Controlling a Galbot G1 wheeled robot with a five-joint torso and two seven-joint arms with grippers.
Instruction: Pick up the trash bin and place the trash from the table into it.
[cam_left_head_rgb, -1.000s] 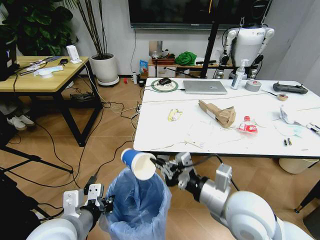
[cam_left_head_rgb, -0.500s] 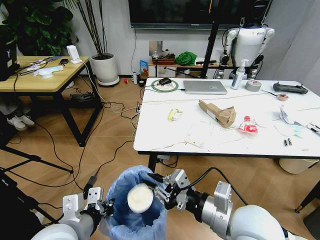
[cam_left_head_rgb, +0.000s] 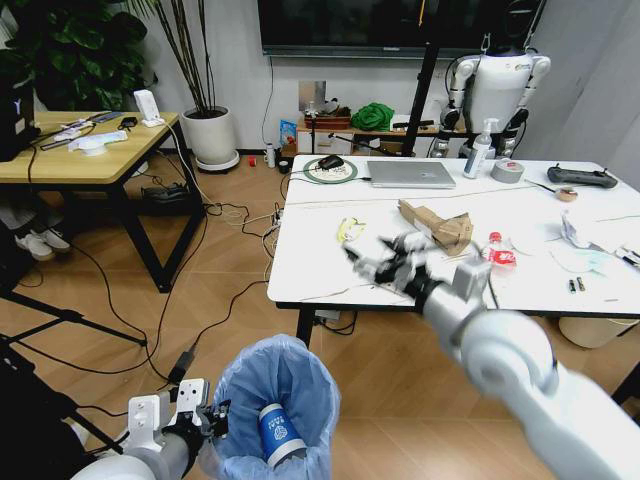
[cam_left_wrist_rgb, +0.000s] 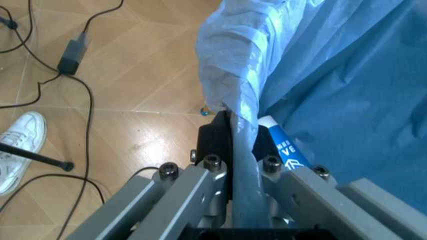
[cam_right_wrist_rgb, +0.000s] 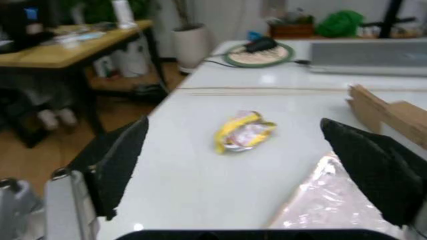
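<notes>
White marble-look surface (cam_left_head_rgb: 330, 262) carries a crumpled yellow wrapper (cam_right_wrist_rgb: 243, 132), just ahead of the wide-spread right claw (cam_right_wrist_rgb: 250, 165). Left claw (cam_left_wrist_rgb: 233, 145) pinches the rim of the round, blue-bagged trash bin (cam_left_head_rgb: 275, 395); a blue-white paper cup (cam_left_head_rgb: 277, 433) lies inside.

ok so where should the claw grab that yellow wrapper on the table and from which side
Probably from straight above, pinching across the narrow middle of the yellow wrapper. It lies crumpled and low on the bare table, longer than it is wide, with nothing touching it, so a side approach offers little to grip. The open right claw hangs over the table nearby; the left claw is shut on the trash bin.
</notes>
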